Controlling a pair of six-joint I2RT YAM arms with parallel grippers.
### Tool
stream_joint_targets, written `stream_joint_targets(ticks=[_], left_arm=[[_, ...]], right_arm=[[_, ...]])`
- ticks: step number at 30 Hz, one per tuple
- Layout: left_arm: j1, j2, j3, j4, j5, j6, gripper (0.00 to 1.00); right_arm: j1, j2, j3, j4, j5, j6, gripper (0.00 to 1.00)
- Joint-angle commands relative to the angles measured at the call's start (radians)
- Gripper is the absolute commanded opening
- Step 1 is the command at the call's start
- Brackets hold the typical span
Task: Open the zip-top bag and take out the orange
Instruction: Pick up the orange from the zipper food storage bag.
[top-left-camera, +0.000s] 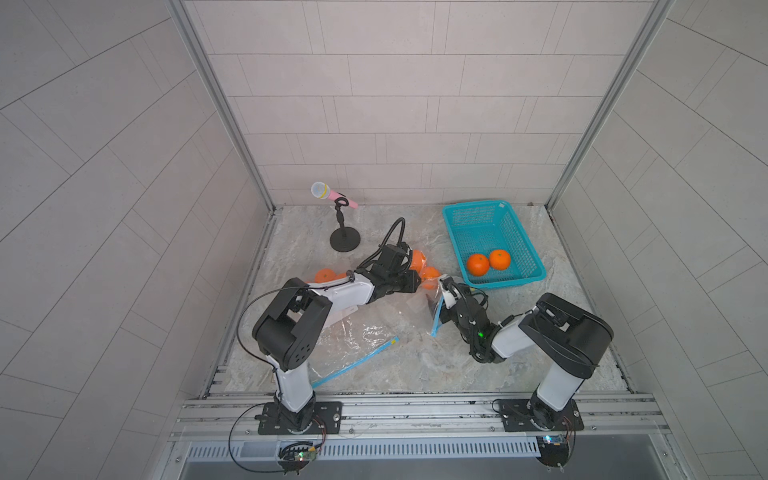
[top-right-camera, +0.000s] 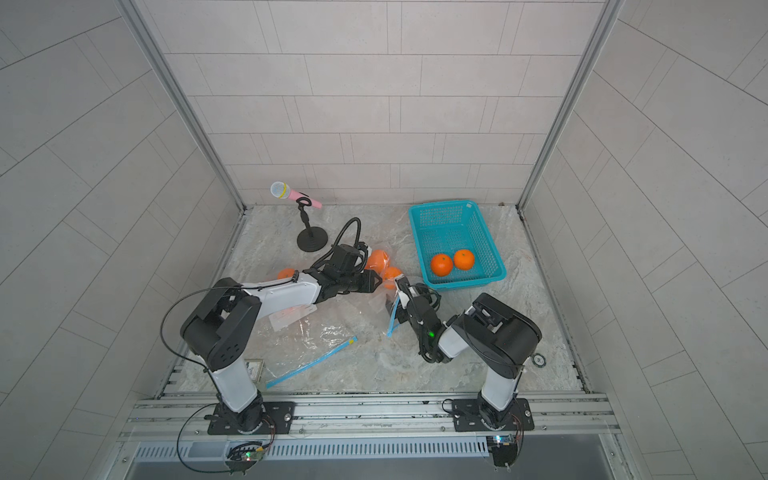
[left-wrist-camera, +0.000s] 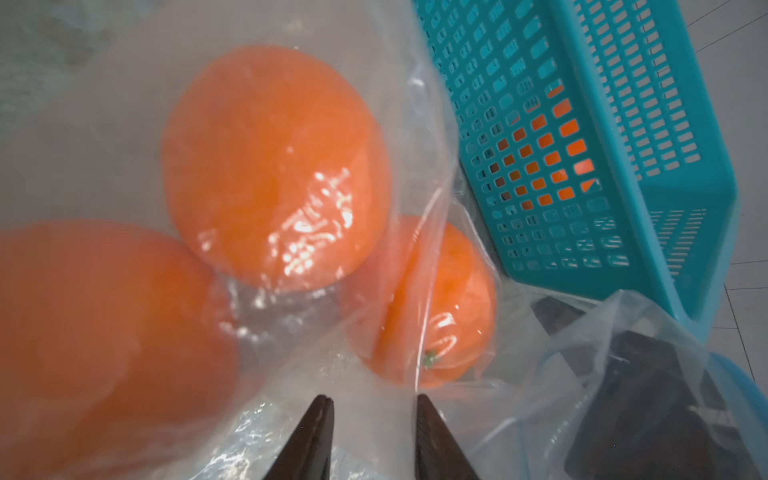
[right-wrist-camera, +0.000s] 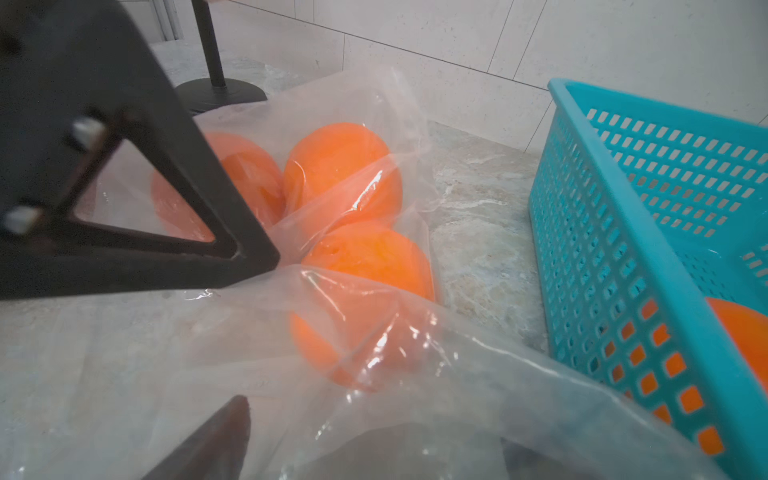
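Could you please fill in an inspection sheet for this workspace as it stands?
Surface: marble-patterned table, no spills seen.
Job's things: clear zip-top bag spread across the middle, blue zip strip toward the front; at least four oranges in its far end; two oranges in the teal basket.
Clutter: toy microphone on a black stand, at the back.
Grippers: left gripper open, pointing at the bagged oranges; right gripper open, bag film draped over it.
Cables: black hose arches above the left wrist.
Surroundings: tiled walls; metal rail in front.
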Motion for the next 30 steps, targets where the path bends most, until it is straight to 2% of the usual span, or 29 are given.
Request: stream_joint_targets(ticks=[1, 6, 13, 18, 22, 27, 30], left_arm=[[0.012, -0.036, 0.067, -0.024, -0.010, 0.047, 0.38], [0.023, 0.064, 0.173, 0.046, -0.015, 0.091, 0.40], [0.031, 0.244, 0.322, 0.105, -0.021, 0.163, 0.43], [0.039, 0.341, 0.415, 0.064, 0.008, 0.191, 0.42], [0.037, 0.362, 0.429, 0.022, 0.009, 0.161, 0.40], [0.037, 0.378, 0.445, -0.061, 0.039, 0.146, 0.33], [0.035, 0.368, 0.432, -0.089, 0.050, 0.144, 0.31]], right_arm=[[-0.016, 0.021, 0.010, 0.062, -0.023, -0.023, 0.95], [-0.023, 0.039, 0.059, -0.017, -0.092, -0.035, 0.99], [-0.027, 0.075, 0.085, -0.013, -0.101, -0.044, 0.99], [-0.026, 0.052, 0.068, 0.002, -0.074, -0.056, 0.99], [-0.038, 0.048, 0.125, -0.102, -0.056, -0.063, 0.99], [-0.044, 0.089, 0.169, -0.118, 0.017, -0.065, 0.99], [-0.057, 0.103, 0.222, -0.182, 0.011, -0.049, 0.99]])
